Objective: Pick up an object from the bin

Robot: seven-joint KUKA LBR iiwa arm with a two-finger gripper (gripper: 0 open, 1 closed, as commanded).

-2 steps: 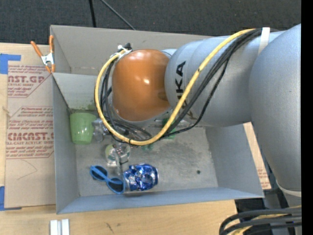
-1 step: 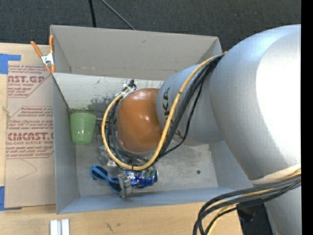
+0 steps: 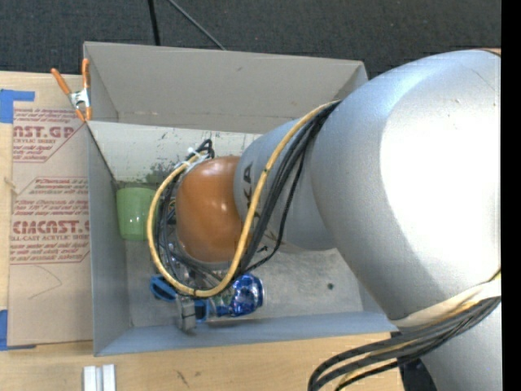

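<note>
Your arm (image 3: 407, 202) came into the grey bin (image 3: 220, 76) from 3 o'clock and took up most of its right half. The rounded orange cover (image 3: 207, 210) on its wrist sat over the middle of the floor, with yellow and black cables (image 3: 281, 149) looped round it.

The gripper (image 3: 189, 306) pointed down below that cover, towards 6 o'clock, close to the near wall. The cover and cables hid most of it, so you could not tell whether it was open or closed, or whether it had hold of anything.

Two things lay nearest to it. A shiny blue object (image 3: 242, 294) lay at about 6 o'clock on the bin floor, just beside the gripper's lower end and partly tucked under the cables; whether the two touched could not be made out. A pale green cup-like thing (image 3: 133, 212) lay at 9 o'clock against the left wall, its right side hidden behind the cables.
</note>
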